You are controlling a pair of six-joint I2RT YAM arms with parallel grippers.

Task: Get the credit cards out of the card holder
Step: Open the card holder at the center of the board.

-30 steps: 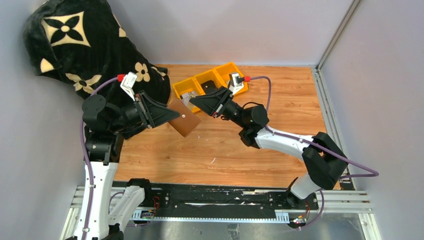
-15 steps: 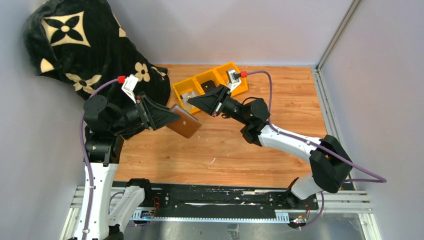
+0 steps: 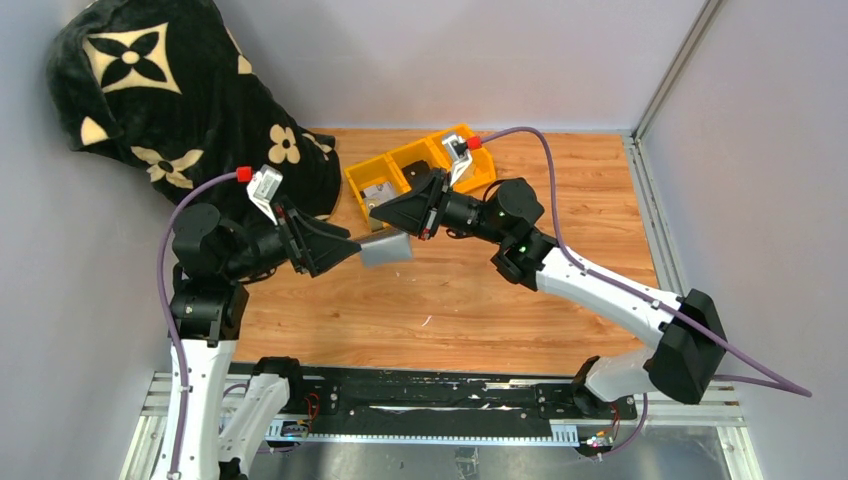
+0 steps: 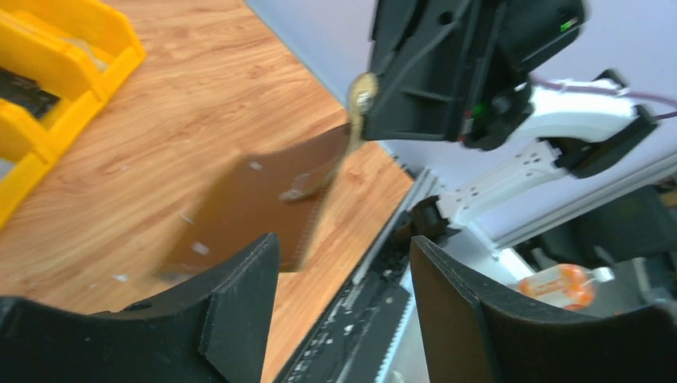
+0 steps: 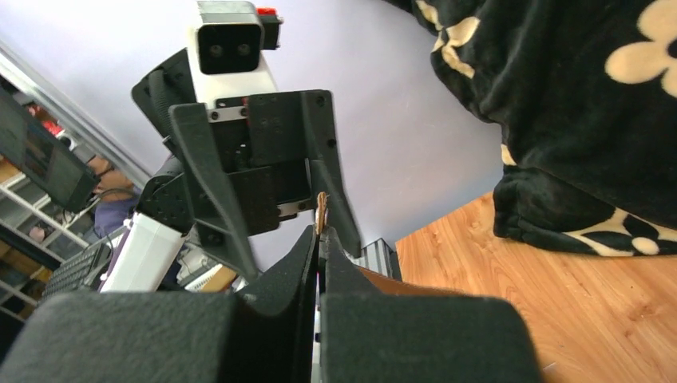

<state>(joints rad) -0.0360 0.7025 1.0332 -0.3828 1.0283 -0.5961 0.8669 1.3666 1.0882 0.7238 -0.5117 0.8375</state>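
Observation:
The brown leather card holder (image 3: pixel 386 248) hangs in the air between my two grippers, its grey face up in the top view. In the left wrist view it (image 4: pixel 255 209) is blurred, and its snap tab (image 4: pixel 363 94) is pinched by the right gripper's fingers above it. My right gripper (image 3: pixel 376 213) is shut on that tab; the tab's thin brown edge (image 5: pixel 322 206) sticks out between the closed fingertips. My left gripper (image 4: pixel 343 267) is open, its jaws wide apart, with the holder just beyond the left fingertip (image 4: pixel 247 279). No cards show.
A yellow three-compartment tray (image 3: pixel 455 140) stands at the back of the wooden table, holding a grey item (image 3: pixel 378 192); it also shows in the left wrist view (image 4: pixel 56 68). A black flowered blanket (image 3: pixel 150 90) fills the back left corner.
The right gripper has moved left and closed on the holder's tab. The holder has turned from brown face to grey face up. The left gripper's jaws now stand open.

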